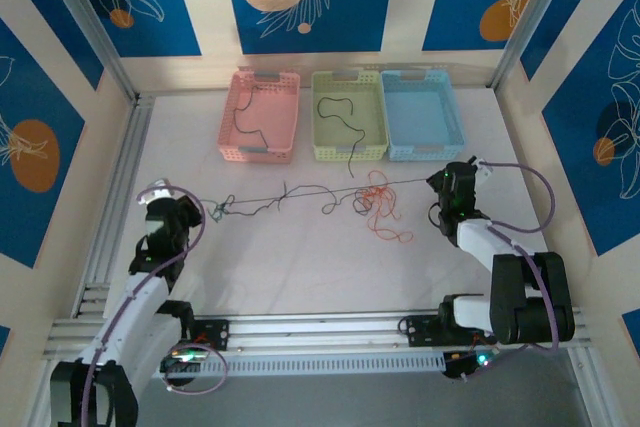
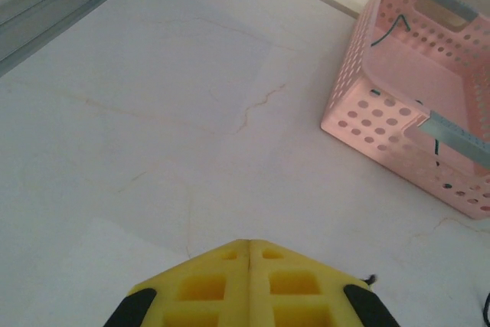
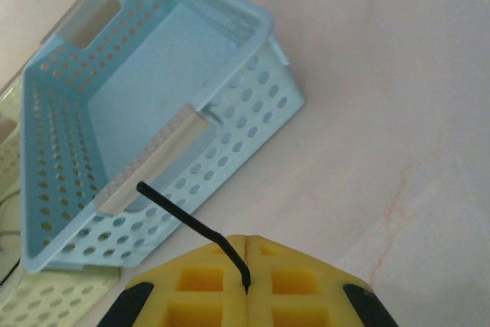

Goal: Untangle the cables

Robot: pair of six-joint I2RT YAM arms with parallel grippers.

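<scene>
Left fingers [image 2: 207, 287]: pressed flat together, seam shut. From above, the taut black cable [image 1: 330, 190] runs straight into them, so I judge they pinch its left end, though the wrist view shows no wire between the pads.
Right fingers [image 3: 200, 281]: clenched on the other end of that cable. A short black stub [image 3: 187, 220] sticks out of the seam towards the blue basket [image 3: 245, 139].
Why held this way: with both ends gripped and the arms well apart, the cable is drawn into a straight line across the desk [image 1: 300, 272]. That probably lifts it free of the loose loops and shows where they cross it.
Taut black cable, look: very thin, dark, ruler-straight, rising slightly towards the right and passing just in front of the baskets.
Slack dark cable [image 1: 290, 197]: squiggly, draped along the left half of the taut line. It seems knotted to it near the left fingers, but the wires are too thin to tell exactly.
Orange cable [image 1: 382, 212]: a loose red-orange scribble on the desk under the right half of the line, touching or crossing it.
Sorted already: one black cable [image 1: 245, 122] lies curled in the pink basket [image 1: 260, 155], and another [image 1: 345, 119] in the green basket [image 1: 350, 155].
Progress, my judgement: midway. The central bunch is not yet separated.
</scene>
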